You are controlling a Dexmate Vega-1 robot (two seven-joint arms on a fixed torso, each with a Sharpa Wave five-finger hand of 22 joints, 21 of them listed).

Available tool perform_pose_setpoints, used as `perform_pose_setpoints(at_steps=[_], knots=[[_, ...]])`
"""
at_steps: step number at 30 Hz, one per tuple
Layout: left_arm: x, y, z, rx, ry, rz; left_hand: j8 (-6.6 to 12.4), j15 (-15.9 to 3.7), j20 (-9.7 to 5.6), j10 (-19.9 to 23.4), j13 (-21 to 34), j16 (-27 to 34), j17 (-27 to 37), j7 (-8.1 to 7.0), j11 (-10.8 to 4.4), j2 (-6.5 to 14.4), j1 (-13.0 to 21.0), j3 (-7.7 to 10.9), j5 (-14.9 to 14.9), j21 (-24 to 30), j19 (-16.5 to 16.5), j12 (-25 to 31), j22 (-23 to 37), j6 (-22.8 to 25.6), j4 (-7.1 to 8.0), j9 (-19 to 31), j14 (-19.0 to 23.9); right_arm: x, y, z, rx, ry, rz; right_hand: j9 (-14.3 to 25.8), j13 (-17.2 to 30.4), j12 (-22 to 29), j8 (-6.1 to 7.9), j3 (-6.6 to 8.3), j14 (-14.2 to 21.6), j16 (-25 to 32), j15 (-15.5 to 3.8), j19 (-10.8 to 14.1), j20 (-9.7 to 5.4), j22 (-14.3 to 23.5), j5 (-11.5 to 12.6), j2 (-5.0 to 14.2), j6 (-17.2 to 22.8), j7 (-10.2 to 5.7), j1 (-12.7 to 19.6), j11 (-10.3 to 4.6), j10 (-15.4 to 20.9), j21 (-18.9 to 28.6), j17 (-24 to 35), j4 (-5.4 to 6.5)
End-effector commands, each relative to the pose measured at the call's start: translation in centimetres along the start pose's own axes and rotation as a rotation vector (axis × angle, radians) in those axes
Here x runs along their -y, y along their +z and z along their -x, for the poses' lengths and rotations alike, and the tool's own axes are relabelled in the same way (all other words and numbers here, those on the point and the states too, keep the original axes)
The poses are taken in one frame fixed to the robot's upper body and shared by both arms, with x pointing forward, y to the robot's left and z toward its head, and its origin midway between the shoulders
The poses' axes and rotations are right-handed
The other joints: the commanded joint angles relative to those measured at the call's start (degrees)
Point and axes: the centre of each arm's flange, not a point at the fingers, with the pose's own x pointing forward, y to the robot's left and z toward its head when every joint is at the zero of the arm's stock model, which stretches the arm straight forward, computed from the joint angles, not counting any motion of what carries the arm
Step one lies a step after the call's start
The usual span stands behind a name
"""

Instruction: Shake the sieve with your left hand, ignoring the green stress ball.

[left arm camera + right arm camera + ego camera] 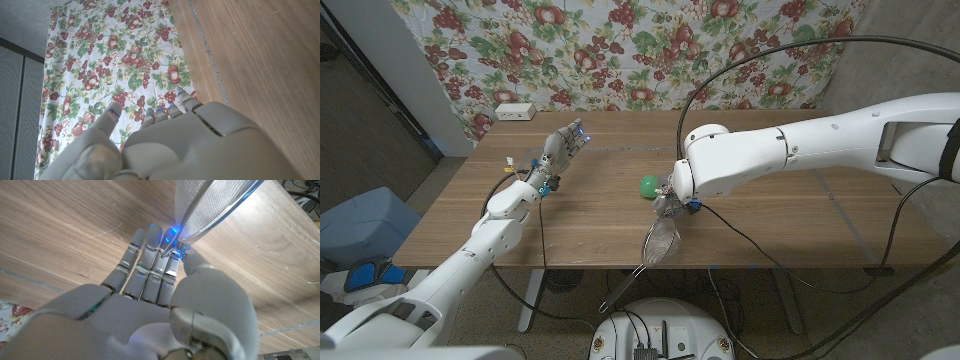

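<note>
Right hand (672,198) of mine, not the left, pinches the sieve (662,240) by its rim between thumb and fingers (150,255); its mesh bowl hangs at the near edge of the wooden table (770,190), handle trailing off below. Just beyond it on the far side sits the green stress ball (648,186), untouched. My left hand (560,150) hovers well off to the left, fingers spread, holding nothing. I judge the left-handed shaking is not yet begun.
</note>
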Motion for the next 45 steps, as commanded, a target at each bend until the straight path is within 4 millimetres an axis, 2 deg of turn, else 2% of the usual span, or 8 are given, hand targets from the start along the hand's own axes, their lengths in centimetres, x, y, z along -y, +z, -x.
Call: perform_pose_setpoints(at_steps=[1, 11, 25, 34, 39, 40, 45], knots=[[0.1, 0.0, 0.0, -0.001, -0.003, 0.002, 0.00, -3.04, -2.62, -0.21, 0.30, 0.18, 0.09, 0.14, -0.10, 4.38, -0.09, 0.08, -0.23, -0.08, 0.47, 0.01, 0.25, -0.10, -0.32, 0.30, -0.08, -0.2, -0.5, 0.8, 0.029, -0.198, -0.043, 0.67, 0.78, 0.41, 0.40, 0.11, -0.38, -0.54, -5.70, -0.35, -1.08, 0.18, -0.97, 0.83, -0.52, -0.30, 0.06, -0.38, -0.80, 0.62, 0.72, 0.69], [-0.1, 0.0, 0.1, -0.001, -0.002, 0.000, 0.00, -3.05, -2.67, -0.31, 0.30, 0.17, 0.08, 0.04, -0.11, 4.09, -0.12, -0.04, -0.27, -0.09, 0.46, -0.02, 0.25, -0.13, -0.52, 0.30, -0.06, -0.3, -1.8, 0.9, -0.008, -0.310, -0.125, 3.20, 4.93, 1.84, 1.80, 0.24, -0.62, -2.19, -5.90, -0.92, -2.30, 0.24, -2.03, 1.72, -1.46, -1.07, -0.69, -1.96, -3.53, 2.82, 3.17, 2.07], [-0.2, 0.0, 0.0, -0.007, -0.016, -0.006, 0.00, -3.21, -2.60, -0.42, 0.29, 0.11, -0.06, -0.18, -0.33, 3.08, 0.14, -0.50, -0.46, -0.13, 0.44, -0.05, 0.20, -0.18, -1.72, 0.29, 0.02, 0.0, -3.7, 1.3, -0.023, -0.424, -0.238, 5.53, 7.55, 2.89, 3.33, 0.38, 0.11, -2.35, -6.01, -0.30, -3.16, 0.10, -1.65, 1.75, -2.05, -1.46, -0.67, -2.19, -3.90, 4.89, 6.00, 2.37], [-0.2, 0.5, -0.1, -0.020, -0.048, -0.044, 0.17, -2.17, -2.39, -0.21, 0.28, 0.59, -0.05, -0.47, -0.55, 0.98, 0.82, -1.21, -0.95, -0.23, 0.64, 0.07, 0.02, 0.20, -4.48, 0.28, 1.85, 0.4, -4.3, 1.8, -0.013, -0.495, -0.264, 6.85, 7.85, 2.73, 4.19, 0.48, 0.20, -2.60, -6.01, -0.66, -3.35, -0.07, -1.52, 1.66, -2.39, -1.49, -0.64, -2.15, -4.11, 5.84, 7.48, 2.47], [-0.1, 0.9, -0.3, -0.031, -0.073, -0.066, 0.43, -0.89, -1.70, 1.86, 0.34, 1.00, 0.01, -0.31, 0.27, -0.18, 2.03, -1.27, -1.26, -0.22, 1.26, 0.70, -0.06, 1.10, -7.65, 0.34, 4.65, 0.6, -4.5, 2.1, -0.007, -0.522, -0.272, 7.38, 8.22, 2.82, 4.56, 0.47, 0.27, -2.70, -6.01, -0.75, -3.46, -0.17, -1.49, 1.62, -2.47, -1.41, -0.73, -2.25, -4.15, 6.28, 8.00, 2.58], [-0.1, 1.0, -0.3, -0.032, -0.077, -0.071, 0.46, -0.87, -1.40, 2.46, 0.38, 1.20, 0.07, -0.17, 0.53, -0.49, 2.52, -1.25, -1.32, -0.03, 1.98, 0.81, -0.05, 1.32, -8.85, 0.36, 6.05, 0.6, -4.6, 2.1, -0.006, -0.526, -0.278, 7.40, 8.17, 2.78, 4.59, 0.48, 0.30, -2.71, -6.03, -0.76, -3.51, -0.19, -1.48, 1.62, -2.46, -1.42, -0.73, -2.27, -4.09, 6.38, 8.09, 2.59], [0.1, 1.3, -0.5, -0.052, -0.107, -0.098, 0.57, -0.53, -0.99, 4.11, 0.45, 1.49, 0.14, -0.08, 0.74, -1.06, 3.31, -1.32, -1.31, 0.46, 3.95, 1.12, 0.03, 2.04, -10.92, 0.42, 8.68, 0.8, -4.8, 2.3, -0.003, -0.547, -0.286, 7.52, 8.41, 2.83, 4.66, 0.45, 0.29, -2.81, -5.98, -0.91, -3.57, -0.27, -1.46, 1.56, -2.61, -1.49, -0.82, -2.26, -4.10, 6.68, 8.39, 2.67]])
